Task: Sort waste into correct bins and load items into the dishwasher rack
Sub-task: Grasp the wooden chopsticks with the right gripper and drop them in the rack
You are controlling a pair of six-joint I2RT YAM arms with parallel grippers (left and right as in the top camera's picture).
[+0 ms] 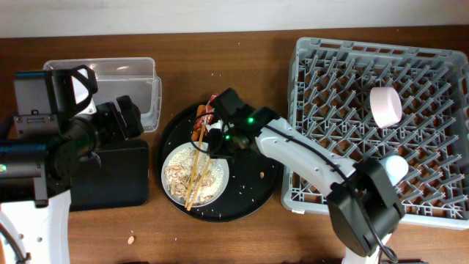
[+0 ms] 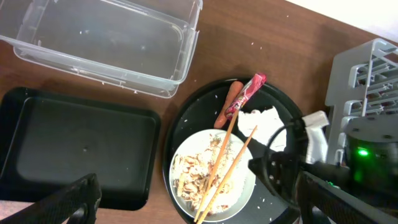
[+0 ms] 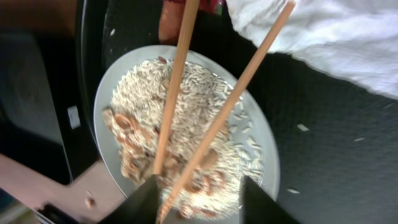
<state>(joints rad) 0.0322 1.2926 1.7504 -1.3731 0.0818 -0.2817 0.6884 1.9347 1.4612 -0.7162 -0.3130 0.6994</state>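
Note:
A pale plate point(image 1: 218, 192) of rice-like scraps point(image 1: 176, 176) lies on the round black tray point(image 1: 249, 202), with wooden chopsticks point(image 1: 196, 176) across it. My right gripper point(image 1: 216, 139) is open and low over the plate. In the right wrist view its jaws point(image 3: 198, 186) straddle the chopsticks' point(image 3: 177, 74) lower ends above the rice point(image 3: 205, 106). The red wrapper point(image 2: 247, 93), orange sausage point(image 2: 227, 106) and white napkin point(image 2: 264, 121) lie at the tray's far side. My left gripper point(image 1: 128, 117) is open and empty beside the clear tub point(image 1: 110, 81) and black tray point(image 1: 110, 176).
The grey rack point(image 1: 381, 125) fills the right side and holds a white bowl point(image 1: 385, 106) on its side and a small pale cup point(image 1: 396, 167). Loose rice grains dot the round tray. A small scrap point(image 1: 131, 238) lies on the table near the front edge.

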